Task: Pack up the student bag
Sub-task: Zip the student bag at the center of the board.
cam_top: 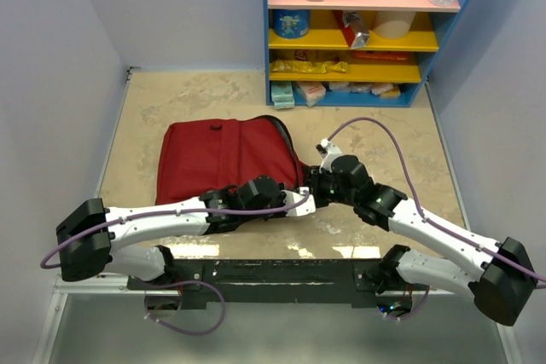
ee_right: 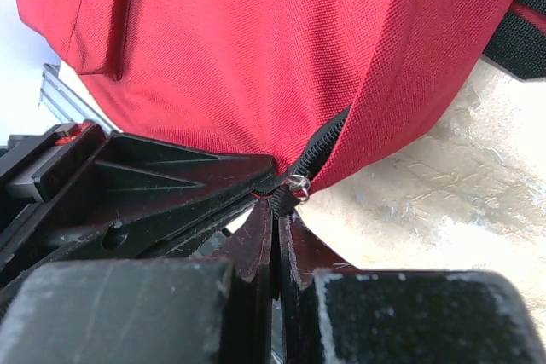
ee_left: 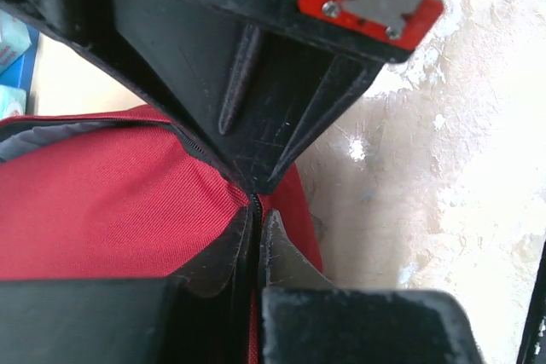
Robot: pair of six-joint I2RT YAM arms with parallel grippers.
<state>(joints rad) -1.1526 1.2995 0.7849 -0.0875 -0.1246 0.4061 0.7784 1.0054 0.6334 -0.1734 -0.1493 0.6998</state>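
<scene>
The student bag [cam_top: 223, 158], a dark-red fabric backpack, lies flat on the table in the top view. Both grippers meet at its near right corner. My left gripper [ee_left: 254, 226] is shut on the black zipper line at the bag's [ee_left: 102, 210] red edge. My right gripper [ee_right: 279, 221] is shut on the black zipper pull tab [ee_right: 287, 202], just below its small metal ring [ee_right: 298, 183]. The zipper [ee_right: 326, 135] runs up along the bag's [ee_right: 256, 49] corner. In the top view the left gripper [cam_top: 300, 202] sits just in front of the right gripper [cam_top: 314, 183].
A blue-framed shelf [cam_top: 271, 31] stands at the back right with bottles, a tin and packets on its yellow and pink boards. Lilac walls close in the table on the left and right. A purple cable [cam_top: 375, 125] loops above the right arm.
</scene>
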